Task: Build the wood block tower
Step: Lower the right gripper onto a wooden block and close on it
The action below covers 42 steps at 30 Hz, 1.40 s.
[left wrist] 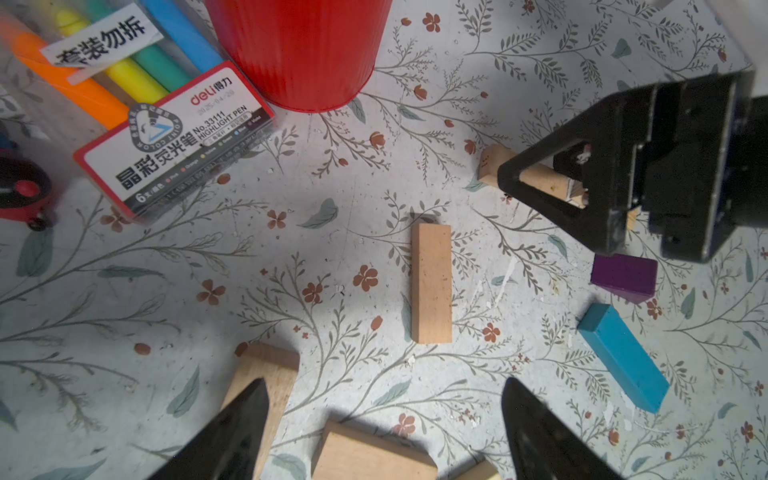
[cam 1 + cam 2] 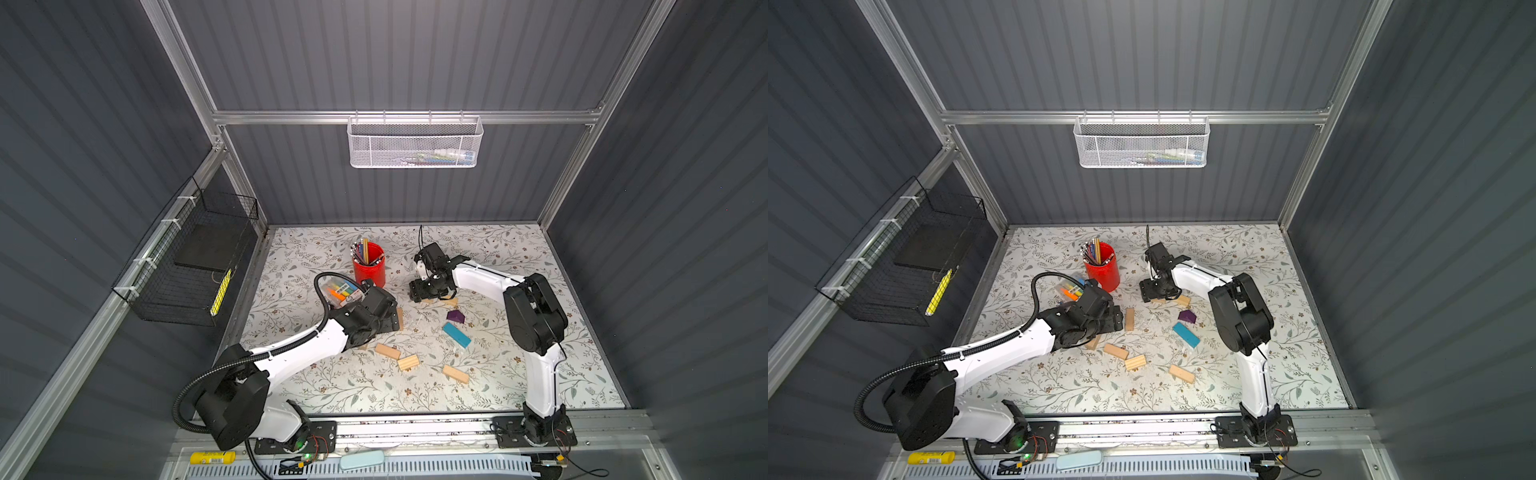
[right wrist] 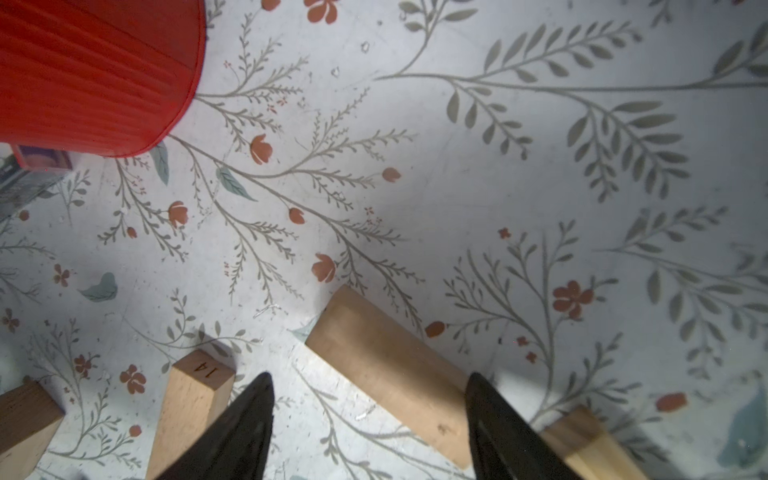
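Right end effector [image 3: 370, 376] straddles a light-tan rectangular wooden brick [image 3: 361, 332], jaws spread, not gripping — apparently poised to grasp; left end effector [image 1: 384, 380] gapes empty.

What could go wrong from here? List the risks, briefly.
1. The tan block lies askew between the fingers of the right end effector; closing may twist it rather than grip it squarely.
2. The red cup stands close to both end effectors; a careless swing could tip it.
3. The left end effector, open, works near the right one; they might collide.
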### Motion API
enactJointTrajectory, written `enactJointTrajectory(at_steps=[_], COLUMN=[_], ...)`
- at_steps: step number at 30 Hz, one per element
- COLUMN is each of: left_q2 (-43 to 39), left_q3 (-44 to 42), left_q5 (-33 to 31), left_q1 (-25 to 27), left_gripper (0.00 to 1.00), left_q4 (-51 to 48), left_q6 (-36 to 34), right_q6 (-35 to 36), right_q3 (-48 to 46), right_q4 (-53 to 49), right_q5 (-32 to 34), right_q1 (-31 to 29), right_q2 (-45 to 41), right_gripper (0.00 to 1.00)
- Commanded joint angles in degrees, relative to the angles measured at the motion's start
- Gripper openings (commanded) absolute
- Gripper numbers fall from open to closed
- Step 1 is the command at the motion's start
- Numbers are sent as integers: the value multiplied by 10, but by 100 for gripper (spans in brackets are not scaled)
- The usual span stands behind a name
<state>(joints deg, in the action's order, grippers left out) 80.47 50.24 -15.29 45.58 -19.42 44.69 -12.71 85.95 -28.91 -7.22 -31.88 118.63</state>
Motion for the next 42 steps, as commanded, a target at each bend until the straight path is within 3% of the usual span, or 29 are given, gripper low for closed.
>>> enactJointTrajectory(at_steps=[1, 13, 19, 31, 42], left_q2=[-10, -14, -14, -26, -29], left_q3=[-7, -6, -7, -17, -17], left_q5=[-12, -15, -16, -31, -35], left_q1=[-6, -8, -8, -9, -9], left_gripper=[90, 92, 92, 93, 94], left_q4=[-8, -12, -4, -11, -15], left_q6=[7, 13, 25, 40, 41], right_q6=[10, 4, 32, 73, 70], right_q3=[-5, -64, -17, 56, 19], right_q4=[-19, -17, -46, -49, -48], right_q5=[-7, 1, 39, -34, -74], right_q1=[-8, -23, -17, -1, -4], right_q2=[8, -57, -28, 34, 20], right_gripper=[72, 74, 81, 88, 81])
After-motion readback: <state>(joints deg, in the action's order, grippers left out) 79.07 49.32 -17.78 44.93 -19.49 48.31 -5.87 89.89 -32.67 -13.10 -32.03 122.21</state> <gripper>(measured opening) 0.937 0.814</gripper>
